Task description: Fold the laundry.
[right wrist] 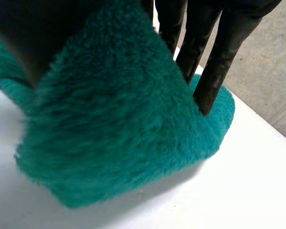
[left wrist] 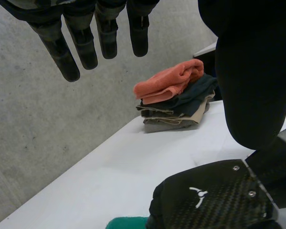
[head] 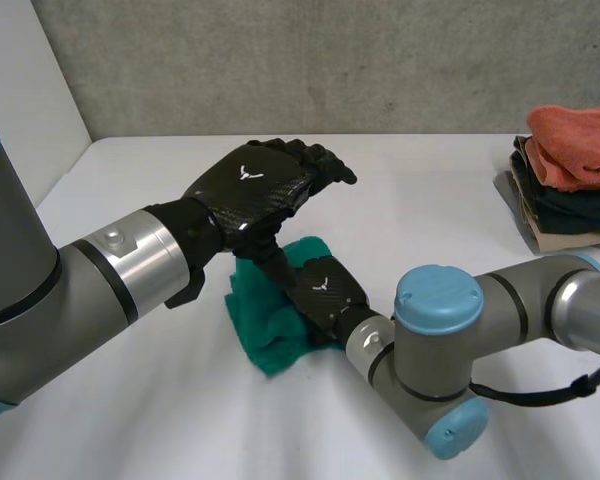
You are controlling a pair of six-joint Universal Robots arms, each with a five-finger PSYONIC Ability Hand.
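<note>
The left hand (head: 248,185) hovers raised, palm down, its fingers (left wrist: 107,36) straight and holding nothing. Below it the right hand (head: 325,290) sits low, its thumb and straight fingers (right wrist: 214,62) pinching the teal towel (right wrist: 114,129).

Pretty plain setup here: a white surface (head: 430,200), matte and evenly lit, with just soft shadows on it. Right behind its far edge there's a rough grey concrete wall (head: 330,60), speckled and a bit blotchy. On the left, a smooth white panel (head: 25,110) stands along the surface's edge.
</note>
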